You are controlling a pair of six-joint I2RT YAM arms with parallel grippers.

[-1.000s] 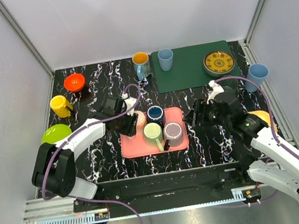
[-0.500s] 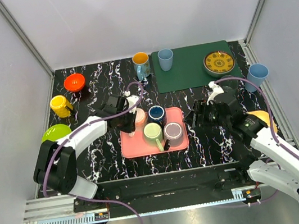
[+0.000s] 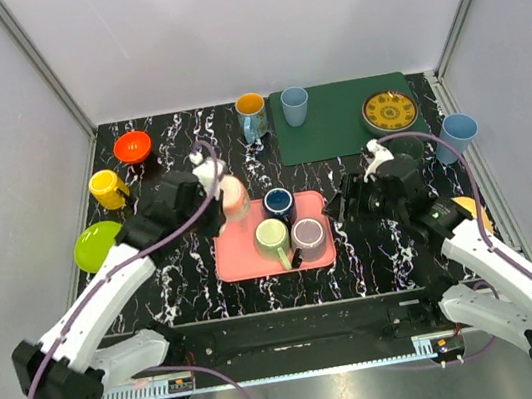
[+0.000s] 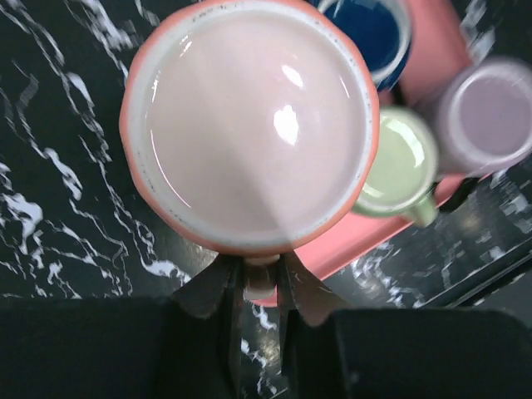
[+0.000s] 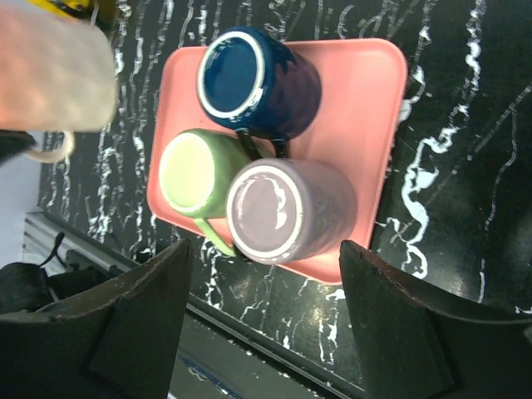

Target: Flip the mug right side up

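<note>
Lifted now off the tray [image 3: 255, 259], the pink mug [image 4: 249, 125] hangs above its left end, left gripper [image 4: 253, 287] clamped on the handle; right gripper [image 5: 266, 328] gapes wide beside the tray.

The left arm [image 3: 103, 291] and the right arm [image 3: 498, 259] look alike, each made of smooth white link shells with rounded edges, joined by black cylindrical joint housings and ending in a black wrist block. A thin purple cable [image 3: 416, 138] trails loosely along each arm (it bows clear of the shells in long loops rather than lying flat against them). From the wrist cameras, the fingers [image 4: 208, 291] of the left gripper [image 4: 256, 278] are dark, matte and wedge-shaped, while the fingers [image 5: 137, 320] of the right gripper [image 5: 264, 249] are broad, black, angular slabs.
</note>
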